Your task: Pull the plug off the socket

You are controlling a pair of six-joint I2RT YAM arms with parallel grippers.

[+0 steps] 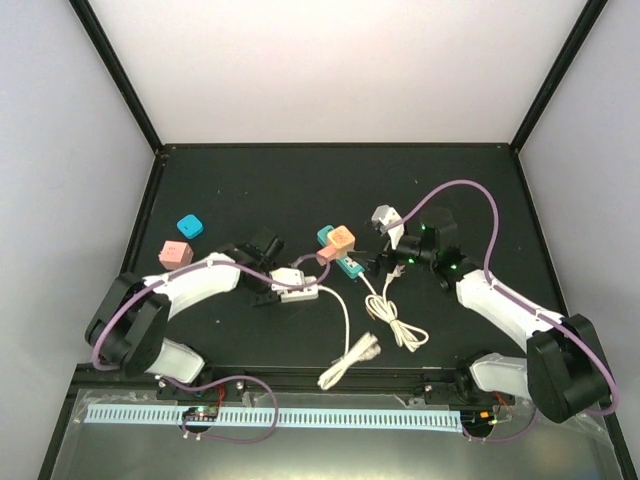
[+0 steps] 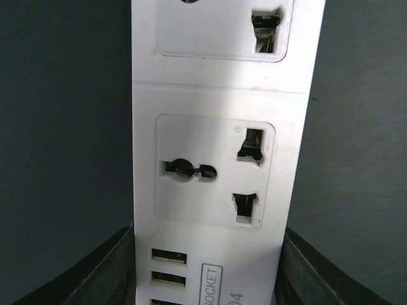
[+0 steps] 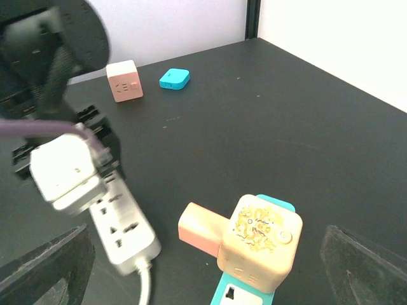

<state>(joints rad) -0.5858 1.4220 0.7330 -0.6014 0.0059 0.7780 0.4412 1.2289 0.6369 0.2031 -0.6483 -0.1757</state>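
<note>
Grip on its flat sides should suit the peach plastic cube plug [image 3: 259,241], seemingly rigid and light, atop the teal socket strip [image 3: 220,293], facing the empty, wide-open right gripper [image 3: 203,264]; the half-closed left gripper [image 2: 206,273] straddles the white plastic power strip [image 2: 210,95], hold unclear.

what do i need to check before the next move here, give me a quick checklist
1. Right gripper open: ok, fingers spread wide.
2. Peach cube plug seated on the teal strip: ok, not yet pulled.
3. Right gripper around the cube plug: not ok, the top view shows it short of it.
4. Left gripper straddling the white power strip: ok, one finger along each side.
5. Left grip firm: cannot tell, contact is hidden.
6. Teal strip held down: not ok, neither gripper is on it.
</note>
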